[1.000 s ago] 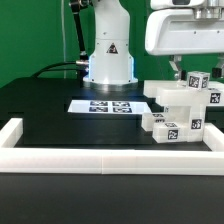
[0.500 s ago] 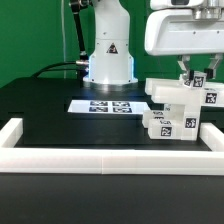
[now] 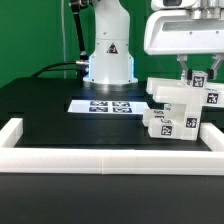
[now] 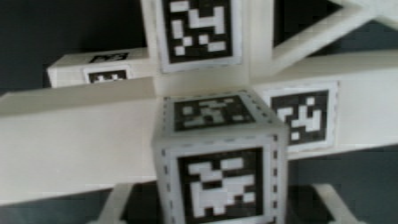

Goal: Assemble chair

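Observation:
The white chair pieces (image 3: pixel 176 110) stand clustered at the exterior view's right, blocky parts with black-and-white tags. My gripper (image 3: pixel 196 74) hangs straight down over the top of the cluster. It is shut on an upright tagged piece (image 3: pixel 197 80) that sticks up from the stack. In the wrist view this tagged block (image 4: pixel 221 150) fills the middle, with my gripper (image 4: pixel 222 205) astride it and one finger (image 4: pixel 121 200) showing on either side. A long white bar (image 4: pixel 89 110) crosses behind it, and more tagged pieces (image 4: pixel 205 35) lie beyond.
The marker board (image 3: pixel 103 106) lies flat on the black table in front of the robot's base (image 3: pixel 108 55). A low white border rail (image 3: pixel 100 158) runs along the front and up both sides, close to the chair pieces at the right.
The jaws have closed onto the upright tagged piece. The gripper has held its height, and the cluster of chair pieces has shifted a little.

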Motion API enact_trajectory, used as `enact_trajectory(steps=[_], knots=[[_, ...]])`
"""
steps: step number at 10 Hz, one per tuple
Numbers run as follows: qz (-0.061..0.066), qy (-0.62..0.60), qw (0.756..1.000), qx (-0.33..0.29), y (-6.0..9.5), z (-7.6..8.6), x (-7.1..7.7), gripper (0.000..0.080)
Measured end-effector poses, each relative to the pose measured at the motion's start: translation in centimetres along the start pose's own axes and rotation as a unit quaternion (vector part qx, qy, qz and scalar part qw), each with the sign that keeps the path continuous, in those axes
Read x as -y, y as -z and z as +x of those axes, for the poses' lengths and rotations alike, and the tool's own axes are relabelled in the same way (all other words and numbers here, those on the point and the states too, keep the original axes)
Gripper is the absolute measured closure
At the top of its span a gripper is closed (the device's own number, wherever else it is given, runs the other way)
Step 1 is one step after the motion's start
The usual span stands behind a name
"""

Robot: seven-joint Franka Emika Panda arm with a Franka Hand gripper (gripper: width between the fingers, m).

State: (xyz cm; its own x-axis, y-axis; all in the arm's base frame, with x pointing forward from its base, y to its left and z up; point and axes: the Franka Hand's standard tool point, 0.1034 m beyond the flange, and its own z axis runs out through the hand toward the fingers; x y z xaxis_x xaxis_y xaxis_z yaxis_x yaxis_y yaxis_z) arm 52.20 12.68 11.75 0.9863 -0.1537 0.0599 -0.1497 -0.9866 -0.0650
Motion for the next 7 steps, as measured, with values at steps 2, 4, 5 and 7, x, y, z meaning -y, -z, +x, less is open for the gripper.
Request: enact_trajectory(steps=[2,4,5,7], knots=[[0.000,-0.028,1.000,0.000,0.02,0.03,0.01,0.0512],[0.000,-0.028,1.000,0.000,0.02,0.03,0.00,0.0512],[0.000,-0.028,1.000,0.000,0.02,0.03,0.00,0.0512],[0.000,-0.028,1.000,0.000,0.02,0.03,0.00,0.0512]])
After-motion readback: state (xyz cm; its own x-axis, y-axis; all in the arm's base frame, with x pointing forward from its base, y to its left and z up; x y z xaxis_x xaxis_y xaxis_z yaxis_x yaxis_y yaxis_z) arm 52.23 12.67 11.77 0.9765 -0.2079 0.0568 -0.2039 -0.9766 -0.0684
